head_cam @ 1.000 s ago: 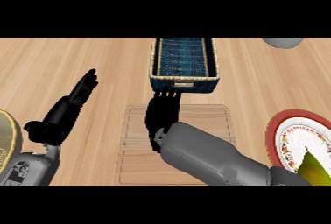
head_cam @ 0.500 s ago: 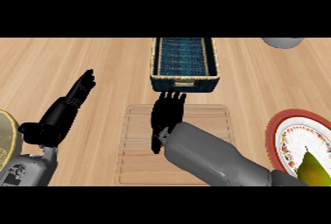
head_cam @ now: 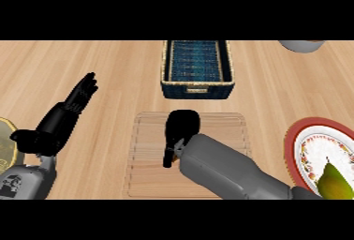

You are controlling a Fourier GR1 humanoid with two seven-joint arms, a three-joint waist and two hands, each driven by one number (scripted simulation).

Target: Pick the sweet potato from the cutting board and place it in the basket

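Over at the left, the left hand [head_cam: 66, 115] rests above the counter, fingers straight and relaxed, well away from the action. Centre now: the right hand [head_cam: 181, 127] is down on the cutting board [head_cam: 145, 154], fingers curled under, possibly over the sweet potato — I can't see it, so it's likely hidden beneath. The basket [head_cam: 197, 89] sits straight ahead, just beyond the board's far edge.

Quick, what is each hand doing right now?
Left hand: open, fingers straight, holding nothing.
Right hand: over the cutting board; cannot tell whether it holds anything.
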